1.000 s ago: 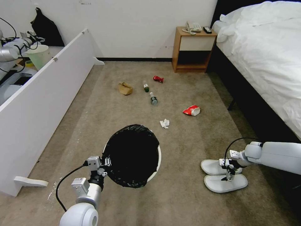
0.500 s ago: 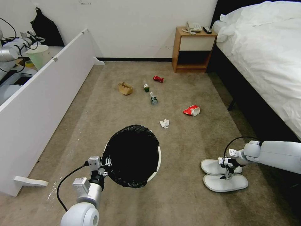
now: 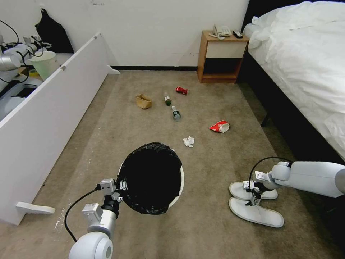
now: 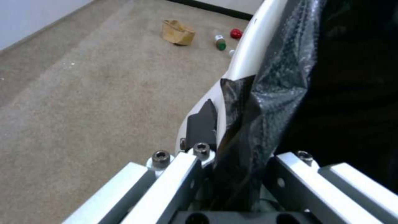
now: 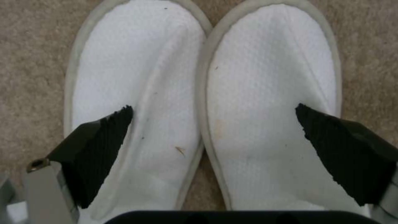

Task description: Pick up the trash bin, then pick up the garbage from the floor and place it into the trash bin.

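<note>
Right gripper (image 3: pixel 253 197) shifted leftward, nearer slipper (image 3: pixel 256 213) now angled, jaws wide above both slippers, left gripper (image 3: pixel 120 190) clamped on trash bin (image 3: pixel 179 189) rim.

White rounded arms, black looping cables, silver brackets, hex screws, black ribbed fingers (image 5: pixel 104 149)

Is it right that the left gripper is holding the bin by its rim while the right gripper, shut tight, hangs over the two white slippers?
Not quite. The right gripper is open, not shut: the right wrist view shows its two black fingers spread wide, one over each of the slippers. The rest holds: the left gripper grips the trash bin by its rim.
</note>
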